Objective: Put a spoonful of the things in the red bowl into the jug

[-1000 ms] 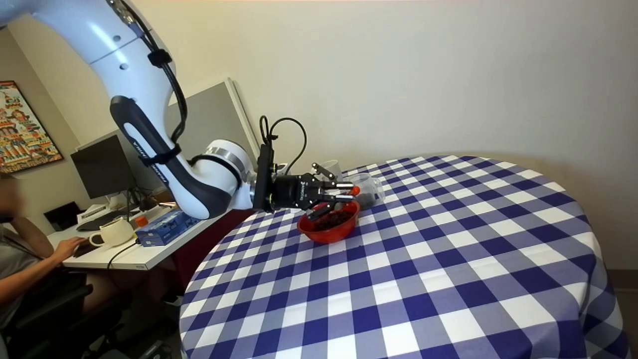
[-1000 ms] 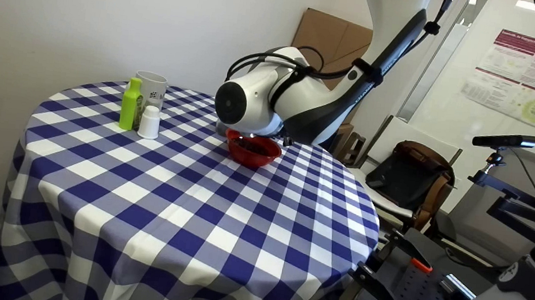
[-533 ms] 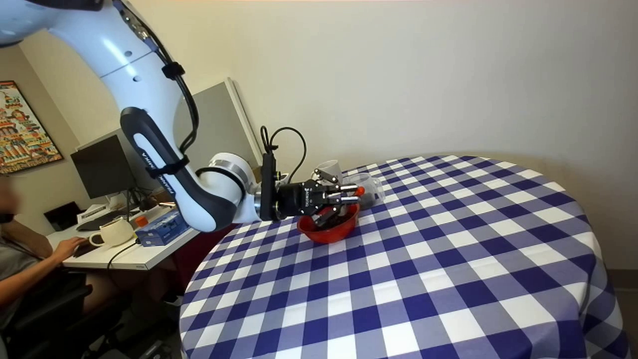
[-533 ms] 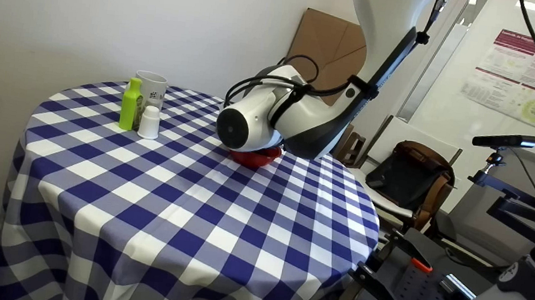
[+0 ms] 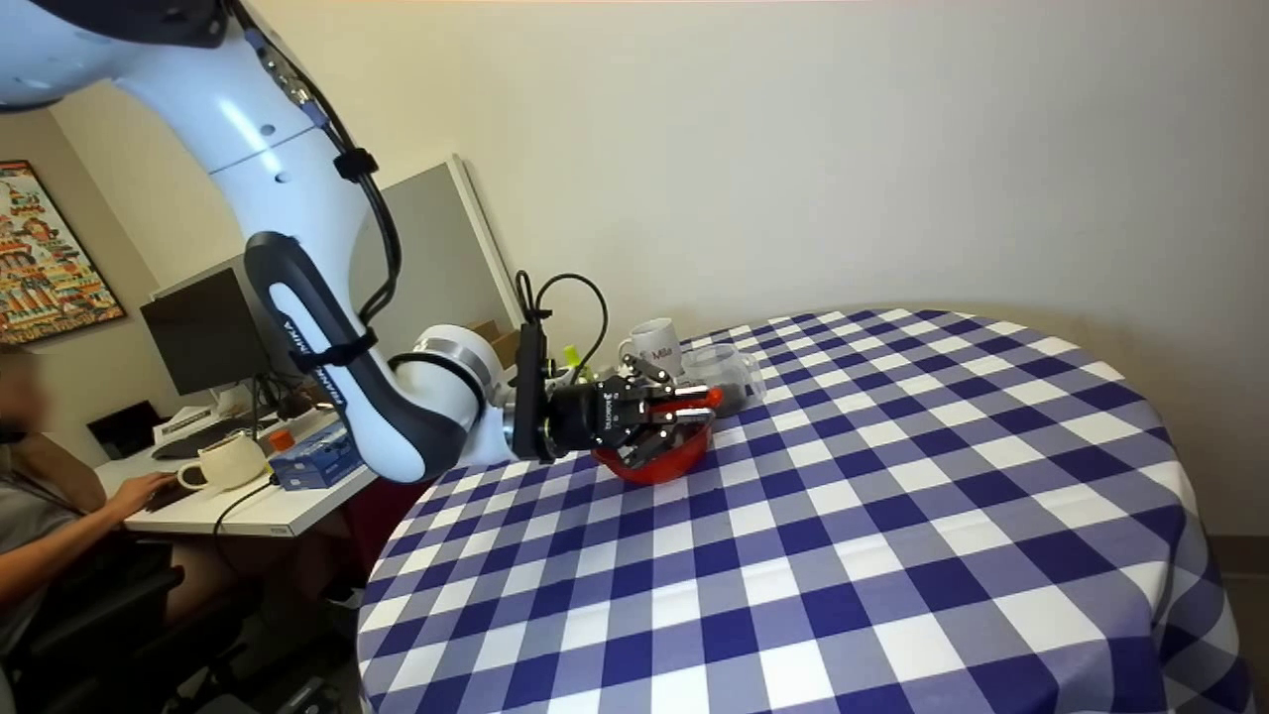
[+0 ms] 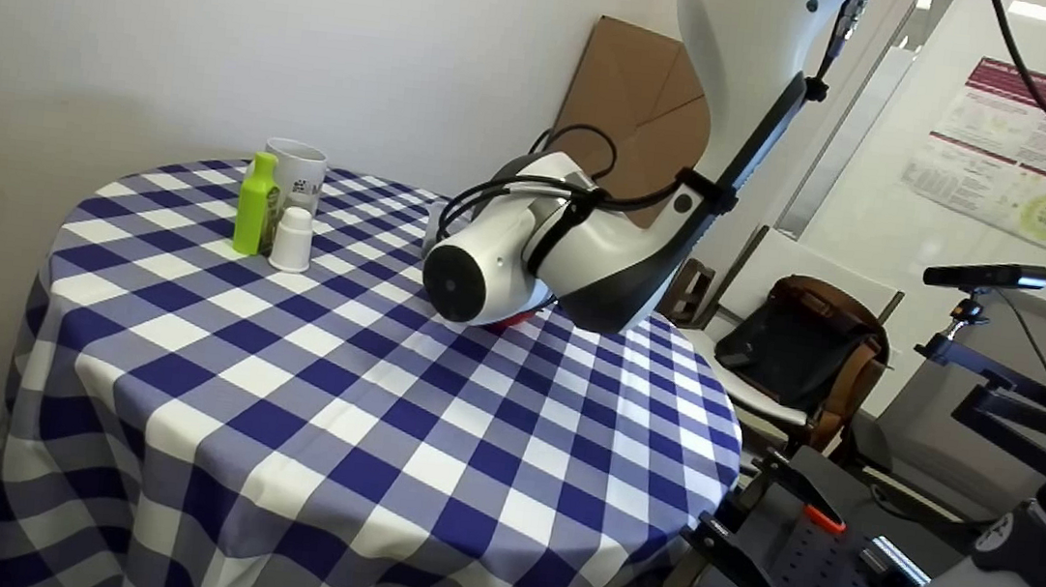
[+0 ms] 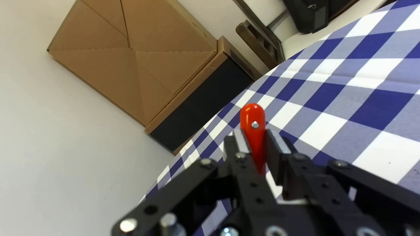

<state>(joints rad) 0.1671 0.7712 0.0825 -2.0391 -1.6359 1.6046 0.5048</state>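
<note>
My gripper (image 5: 686,401), level in an exterior view, is shut on the orange-red handle of a spoon (image 7: 253,117), whose rounded end sticks out past the fingertips in the wrist view. The rest of the spoon is hidden, so whether it carries anything does not show. Just below the fingers stands the red bowl (image 5: 659,466) on the checked cloth. Gripper and arm cover most of its inside, and the things in it can hardly be made out. Behind the fingertips is the clear jug (image 5: 729,365), with something dark in its lower part.
A white mug (image 5: 656,344) stands close to the jug. Further along the table are a green bottle (image 6: 255,207) and a small white container (image 6: 292,242). A large cardboard box (image 7: 137,55) leans at the wall beyond the table edge. Someone sits at a desk (image 5: 248,501) nearby.
The arm has come down, and the gripper now sits lower over the red bowl and has turned a little. More of the mug shows. The handle has stayed in the grip.
</note>
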